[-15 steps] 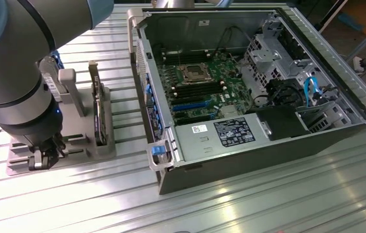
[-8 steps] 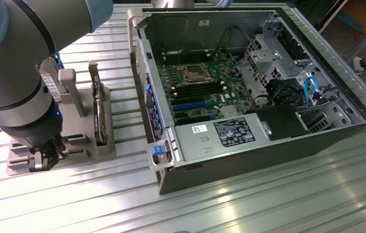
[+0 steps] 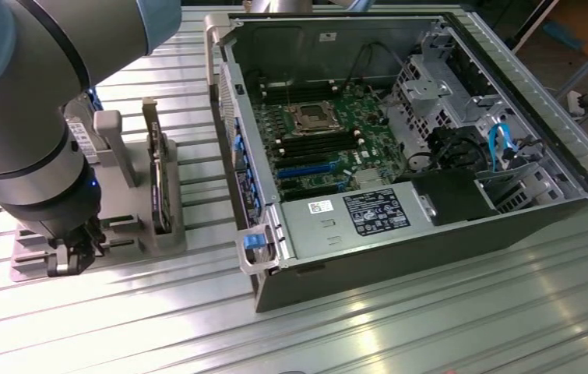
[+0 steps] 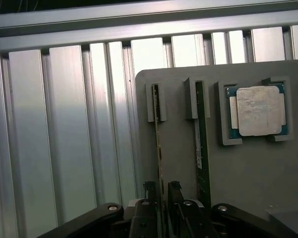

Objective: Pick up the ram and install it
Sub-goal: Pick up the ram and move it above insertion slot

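Observation:
The ram [image 4: 159,148] is a thin green stick standing on edge in a slot of the grey holder [image 4: 179,163]. A second, similar stick [image 4: 200,148] stands in the neighbouring slot. My gripper [image 4: 161,191] is open and straddles the middle of the first stick, with one dark fingertip [image 4: 149,189] on each side of it. In the exterior view the gripper [image 3: 70,257] hangs low over the holder [image 3: 159,234] at the exterior view's left. The open computer case [image 3: 543,222] lies to its right, its motherboard [image 3: 315,132] exposed.
A processor chip [image 4: 258,111] sits in a recess of the holder beside the sticks. A dark expansion card [image 3: 156,179] stands upright in the holder. The ribbed aluminium table [image 3: 398,327] surrounds both. Cables and drive bays [image 3: 480,148] crowd the case's right side.

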You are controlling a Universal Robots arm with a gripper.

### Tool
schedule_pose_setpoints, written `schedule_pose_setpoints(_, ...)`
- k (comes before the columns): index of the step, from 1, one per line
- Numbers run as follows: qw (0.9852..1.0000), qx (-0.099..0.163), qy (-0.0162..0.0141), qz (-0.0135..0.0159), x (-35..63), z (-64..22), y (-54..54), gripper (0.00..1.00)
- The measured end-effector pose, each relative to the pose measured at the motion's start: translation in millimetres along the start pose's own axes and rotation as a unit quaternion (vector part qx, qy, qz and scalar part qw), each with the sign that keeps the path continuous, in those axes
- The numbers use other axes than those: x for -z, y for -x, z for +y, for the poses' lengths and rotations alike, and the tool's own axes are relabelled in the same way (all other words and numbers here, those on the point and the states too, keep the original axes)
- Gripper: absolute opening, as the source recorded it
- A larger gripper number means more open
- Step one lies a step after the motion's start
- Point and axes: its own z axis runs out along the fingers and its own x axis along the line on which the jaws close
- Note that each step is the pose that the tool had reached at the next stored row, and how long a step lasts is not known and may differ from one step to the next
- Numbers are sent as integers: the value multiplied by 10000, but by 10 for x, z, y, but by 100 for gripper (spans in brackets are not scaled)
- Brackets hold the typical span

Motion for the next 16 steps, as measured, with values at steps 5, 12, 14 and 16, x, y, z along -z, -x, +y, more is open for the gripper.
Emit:
schedule_pose_setpoints(5,10000,0,0,0,-7,0,2,24)
schedule_pose_setpoints(12,10000,0,-1,0,-13,0,2,24)
schedule_pose_setpoints(14,10000,0,-1,0,-13,0,2,24)
schedule_pose_setpoints(16,10000,0,0,1,-13,0,2,24)
